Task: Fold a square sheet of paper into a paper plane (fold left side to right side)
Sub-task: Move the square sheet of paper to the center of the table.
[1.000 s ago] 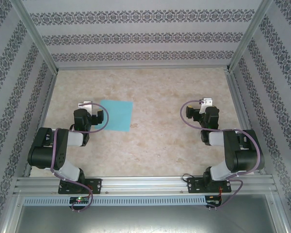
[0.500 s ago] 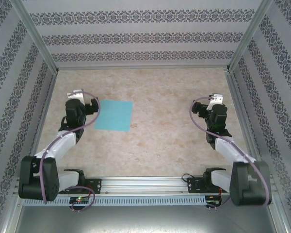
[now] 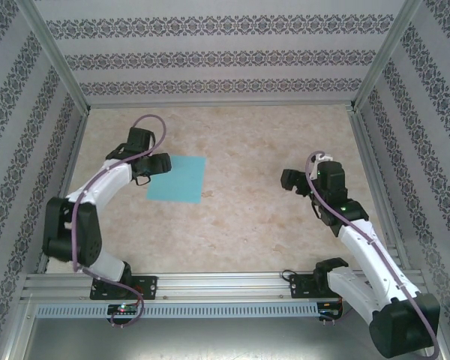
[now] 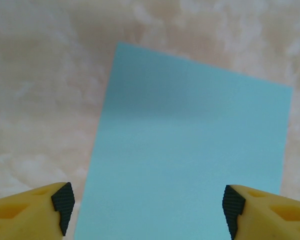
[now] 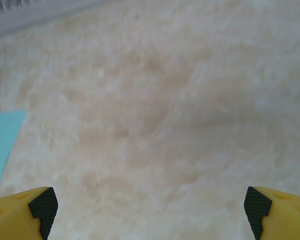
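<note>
The square sheet of paper is turquoise-blue and lies flat and unfolded on the marbled table, left of centre. My left gripper hovers at the sheet's left edge, open. In the left wrist view the sheet runs between the yellow fingers, and that gripper holds nothing. One black pad sits just outside the paper's edge, the other pad over the paper. My right gripper is open over bare table well to the right of the sheet. A corner of the sheet shows at the left of the right wrist view, beyond that gripper.
The beige marbled tabletop is ringed by patterned walls and aluminium frame posts. An aluminium rail carrying both arm bases runs along the near edge. A strip of wall shows at the top left of the right wrist view.
My left arm has swung forward and right, bringing its gripper over the sheet's left edge. My right arm has stretched out and its gripper has shifted left and nearer. The sheet has not moved.
</note>
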Motion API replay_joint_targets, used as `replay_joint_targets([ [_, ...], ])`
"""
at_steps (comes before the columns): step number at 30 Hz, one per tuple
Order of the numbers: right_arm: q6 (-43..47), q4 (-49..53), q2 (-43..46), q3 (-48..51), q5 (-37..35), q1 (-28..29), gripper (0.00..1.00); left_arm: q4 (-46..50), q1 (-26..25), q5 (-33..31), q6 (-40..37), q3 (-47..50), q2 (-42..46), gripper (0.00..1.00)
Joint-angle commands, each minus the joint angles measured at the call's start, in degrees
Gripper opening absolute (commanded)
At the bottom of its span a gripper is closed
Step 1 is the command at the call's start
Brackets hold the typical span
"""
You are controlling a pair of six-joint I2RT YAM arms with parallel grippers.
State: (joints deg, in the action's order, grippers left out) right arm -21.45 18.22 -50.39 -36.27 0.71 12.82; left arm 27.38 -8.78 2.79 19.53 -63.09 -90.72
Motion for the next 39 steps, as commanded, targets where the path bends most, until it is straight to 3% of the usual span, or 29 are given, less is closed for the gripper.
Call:
replay_joint_targets([
  [1,-1.6,6.7,-1.0,-2.6,-1.9,2.9,0.98,9.0,-2.0,-1.0,-1.6,-4.9,-4.2,0.76],
  [6,-1.8,6.2,-2.3,-3.2,-3.4,5.4,0.98,10.6,-3.3,-0.8,-2.1,-10.0,-11.2,0.61],
  [14,-1.0,5.9,-3.8,-3.9,-3.7,5.9,0.98,10.9,-5.6,1.9,-2.0,-15.8,-20.3,0.49],
  [25,-1.7,5.7,-3.5,-3.9,-3.5,6.1,0.98,12.2,-13.6,1.5,2.5,-16.8,-25.6,0.42],
  [35,-3.0,4.5,-4.8,-3.2,-2.4,6.2,0.98,5.0,-26.7,10.3,13.3,-18.3,-29.1,0.41],
  [39,-3.8,4.0,-6.2,-2.9,-2.1,6.5,0.98,4.2,-29.5,11.4,15.1,-21.0,-30.2,0.41],
])
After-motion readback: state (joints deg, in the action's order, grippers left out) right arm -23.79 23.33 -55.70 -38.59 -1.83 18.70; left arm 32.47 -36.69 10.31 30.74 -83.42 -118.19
